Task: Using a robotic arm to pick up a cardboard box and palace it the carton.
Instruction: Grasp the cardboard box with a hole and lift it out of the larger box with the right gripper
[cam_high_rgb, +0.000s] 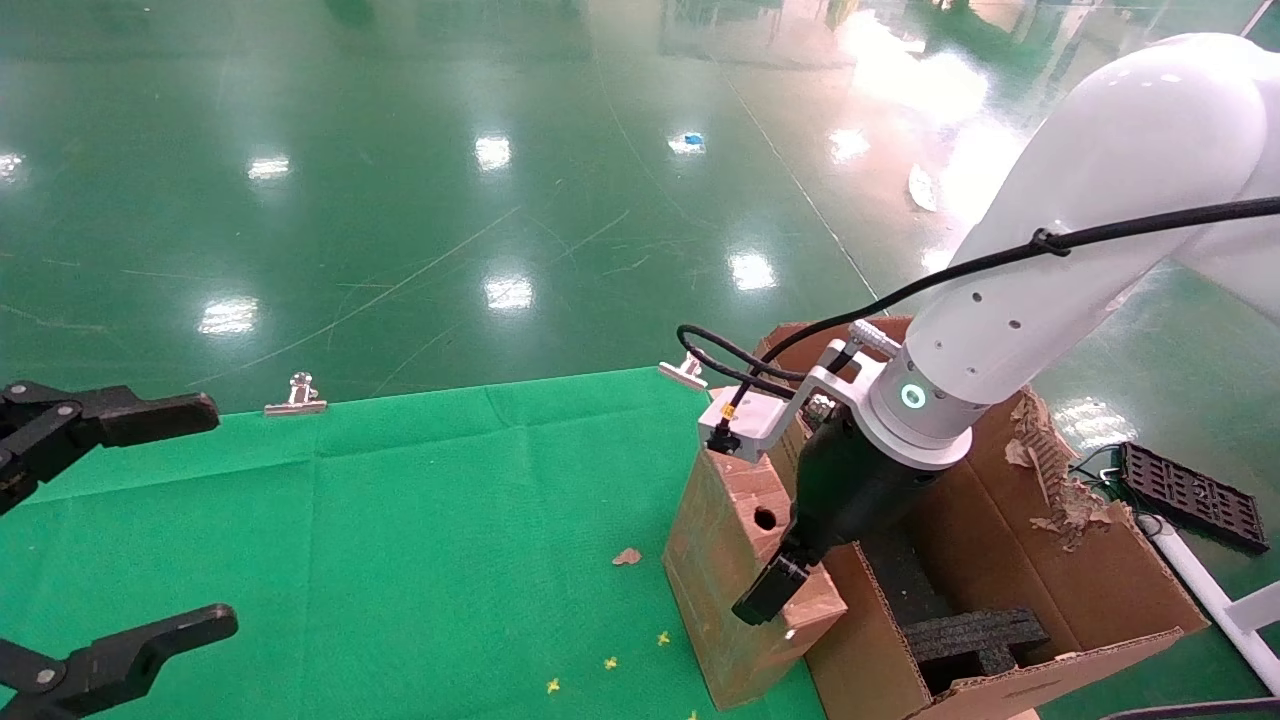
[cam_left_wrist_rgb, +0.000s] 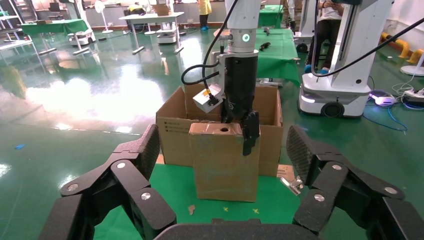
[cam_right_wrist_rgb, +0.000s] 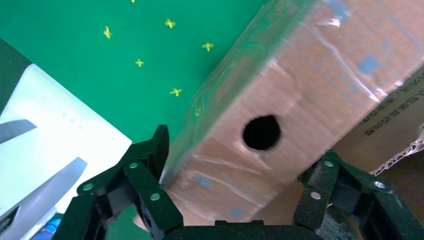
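Observation:
The cardboard box (cam_high_rgb: 715, 560) stands upright on the green cloth, close against the carton (cam_high_rgb: 1050, 540). Its reddish-brown top has a round hole. My right gripper (cam_high_rgb: 775, 575), on the white arm with the green ring light, comes down on the box's top. Its fingers straddle the top in the right wrist view (cam_right_wrist_rgb: 240, 160). The box (cam_right_wrist_rgb: 300, 85) fills part of that view. The carton is open, with black foam inserts (cam_high_rgb: 975, 635) inside. My left gripper (cam_high_rgb: 210, 515) is open and empty at the far left. Its view shows the box (cam_left_wrist_rgb: 222, 165), carton (cam_left_wrist_rgb: 172, 130) and right gripper (cam_left_wrist_rgb: 242, 127).
Metal clips (cam_high_rgb: 295, 398) (cam_high_rgb: 685, 372) hold the green cloth (cam_high_rgb: 420, 540) at its far edge. A cardboard scrap (cam_high_rgb: 627, 556) and small yellow crosses lie near the box. A black tray (cam_high_rgb: 1190, 495) lies on the floor right of the carton. Another robot base (cam_left_wrist_rgb: 345, 75) stands behind.

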